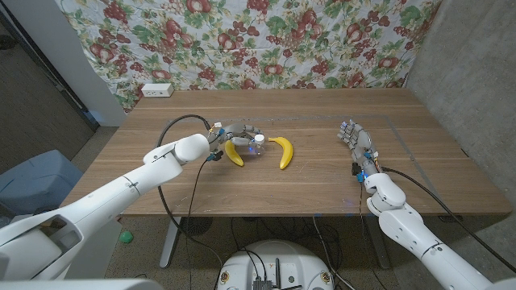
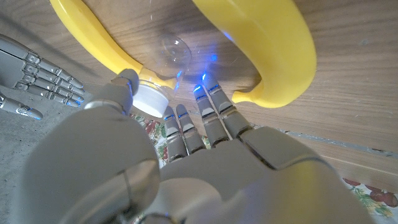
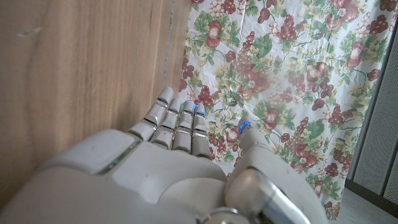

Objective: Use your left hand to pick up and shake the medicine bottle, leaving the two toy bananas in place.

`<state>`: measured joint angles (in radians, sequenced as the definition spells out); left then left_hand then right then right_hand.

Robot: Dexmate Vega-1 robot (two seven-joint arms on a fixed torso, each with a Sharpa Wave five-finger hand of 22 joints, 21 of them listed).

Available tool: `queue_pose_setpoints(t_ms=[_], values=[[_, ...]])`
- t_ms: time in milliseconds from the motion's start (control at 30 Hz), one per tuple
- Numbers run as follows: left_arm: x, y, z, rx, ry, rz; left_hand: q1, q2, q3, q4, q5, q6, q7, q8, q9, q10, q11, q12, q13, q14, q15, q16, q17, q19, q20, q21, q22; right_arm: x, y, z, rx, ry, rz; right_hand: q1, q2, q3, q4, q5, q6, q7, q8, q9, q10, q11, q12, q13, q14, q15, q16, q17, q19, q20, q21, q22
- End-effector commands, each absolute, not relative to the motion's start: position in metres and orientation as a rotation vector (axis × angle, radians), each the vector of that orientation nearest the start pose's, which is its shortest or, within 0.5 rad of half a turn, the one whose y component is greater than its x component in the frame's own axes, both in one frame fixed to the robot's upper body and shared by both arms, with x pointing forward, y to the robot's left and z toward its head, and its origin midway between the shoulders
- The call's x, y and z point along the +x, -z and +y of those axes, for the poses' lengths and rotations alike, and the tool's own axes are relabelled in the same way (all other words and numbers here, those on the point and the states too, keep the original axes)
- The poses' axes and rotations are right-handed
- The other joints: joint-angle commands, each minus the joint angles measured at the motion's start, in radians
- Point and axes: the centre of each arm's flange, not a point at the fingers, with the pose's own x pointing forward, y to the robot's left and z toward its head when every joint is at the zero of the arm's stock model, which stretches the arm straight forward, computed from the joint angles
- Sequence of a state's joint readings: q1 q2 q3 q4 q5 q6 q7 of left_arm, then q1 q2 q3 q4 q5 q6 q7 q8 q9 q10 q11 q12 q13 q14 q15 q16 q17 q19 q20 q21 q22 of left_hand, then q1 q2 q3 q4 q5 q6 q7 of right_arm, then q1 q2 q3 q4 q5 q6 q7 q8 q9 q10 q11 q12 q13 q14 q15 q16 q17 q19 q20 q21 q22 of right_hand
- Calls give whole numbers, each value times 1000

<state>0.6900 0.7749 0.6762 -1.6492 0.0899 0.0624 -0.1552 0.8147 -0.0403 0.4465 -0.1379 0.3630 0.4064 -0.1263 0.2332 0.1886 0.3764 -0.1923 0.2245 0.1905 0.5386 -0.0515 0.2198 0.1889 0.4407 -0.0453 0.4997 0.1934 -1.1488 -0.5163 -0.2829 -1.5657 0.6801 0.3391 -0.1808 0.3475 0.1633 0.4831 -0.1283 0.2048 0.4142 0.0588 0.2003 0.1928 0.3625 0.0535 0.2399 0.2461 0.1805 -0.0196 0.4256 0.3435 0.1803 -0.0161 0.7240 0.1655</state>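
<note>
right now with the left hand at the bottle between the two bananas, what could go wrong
1. The left hand reaches around the medicine bottle with a toy banana close on each side, the left banana and the right banana; lifting could drag or nudge either out of place.
2. In the left wrist view the fingers sit by the white cap of the clear bottle, so the grip may be shallow and slip during shaking.

medicine bottle (image 2: 163, 62) body blurred — clear, hard to trace, both bananas (image 2: 261, 43) cut off by edges
</note>
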Motion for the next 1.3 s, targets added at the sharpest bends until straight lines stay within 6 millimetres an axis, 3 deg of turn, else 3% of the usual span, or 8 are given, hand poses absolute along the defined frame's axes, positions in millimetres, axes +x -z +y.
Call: queue_pose_setpoints(t_ms=[33, 167, 367, 600, 633, 833, 1000, 1300], values=[[628, 10, 195, 1075, 399, -492, 15, 41, 16, 2, -6, 35, -20, 8, 3, 29, 0, 2, 2, 25, -178, 5, 4, 10, -92, 13, 4, 589, 100, -296, 204, -63, -572, -8, 0, -7, 0, 3, 7, -3, 3, 3, 9, 0, 4, 2, 10, 2, 1, 0, 8, 1, -4, 1], [630, 10, 194, 1070, 410, -492, 21, 61, 17, 3, -18, 61, -38, 10, 1, 59, -2, 6, 1, 45, -178, 7, 5, 20, -94, 20, 5, 589, 99, -295, 208, -59, -572, -8, 0, -7, 0, 3, 7, -3, 3, 3, 9, 0, 4, 1, 10, 3, 1, 0, 9, 1, -6, 1], [635, 11, 193, 1042, 422, -501, 49, 124, 31, -5, -49, 112, -27, 12, -1, 105, -12, 7, 1, 94, -182, 14, 8, 22, -88, 29, 8, 590, 98, -294, 200, -58, -574, -8, 0, -8, 0, 3, 7, -3, 2, 3, 10, -1, 4, 1, 10, 3, 1, 0, 10, 2, -10, 1], [636, 12, 195, 1010, 396, -527, 114, 186, 39, -36, -125, 238, -10, 23, -1, 279, -12, 32, 3, 241, -190, 58, 24, 91, -108, 89, 18, 589, 97, -293, 208, -50, -573, -8, 1, -8, 0, 3, 6, -3, 2, 3, 10, -1, 4, 1, 10, 3, 0, -1, 11, 1, -14, 1], [636, 12, 196, 1002, 394, -530, 124, 192, 41, -37, -132, 255, 3, 25, 0, 296, -15, 34, 4, 256, -190, 62, 25, 96, -111, 97, 19, 590, 97, -293, 204, -52, -574, -8, 1, -8, 0, 3, 6, -3, 2, 3, 11, 0, 4, 1, 10, 3, 0, -1, 12, 1, -15, 2], [637, 13, 198, 977, 381, -545, 143, 214, 53, -27, -158, 351, 23, 40, 2, 394, -14, 48, 8, 321, -189, 75, 27, 100, -116, 130, 26, 591, 96, -291, 201, -54, -573, -9, 1, -9, -1, 3, 6, -1, 2, 3, 10, 0, 3, 1, 10, 4, 0, -1, 13, 2, -18, 2], [636, 13, 201, 952, 357, -567, 164, 227, 77, -25, -170, 441, 34, 57, 9, 519, -13, 70, 14, 410, -190, 99, 36, 109, -119, 174, 31, 591, 96, -290, 203, -52, -573, -9, 0, -9, -1, 3, 6, -2, 2, 3, 10, 0, 3, 1, 10, 4, -1, -2, 14, 2, -21, 2], [634, 14, 202, 915, 324, -594, 210, 212, 79, -35, -179, 505, 72, 67, 21, 680, -14, 133, 68, 541, -190, 177, 98, 124, -134, 251, 38, 589, 95, -290, 196, -50, -576, -9, 1, -10, 0, 3, 6, -1, 2, 3, 10, -1, 3, 1, 11, 4, -1, -2, 15, 2, -27, 2]])
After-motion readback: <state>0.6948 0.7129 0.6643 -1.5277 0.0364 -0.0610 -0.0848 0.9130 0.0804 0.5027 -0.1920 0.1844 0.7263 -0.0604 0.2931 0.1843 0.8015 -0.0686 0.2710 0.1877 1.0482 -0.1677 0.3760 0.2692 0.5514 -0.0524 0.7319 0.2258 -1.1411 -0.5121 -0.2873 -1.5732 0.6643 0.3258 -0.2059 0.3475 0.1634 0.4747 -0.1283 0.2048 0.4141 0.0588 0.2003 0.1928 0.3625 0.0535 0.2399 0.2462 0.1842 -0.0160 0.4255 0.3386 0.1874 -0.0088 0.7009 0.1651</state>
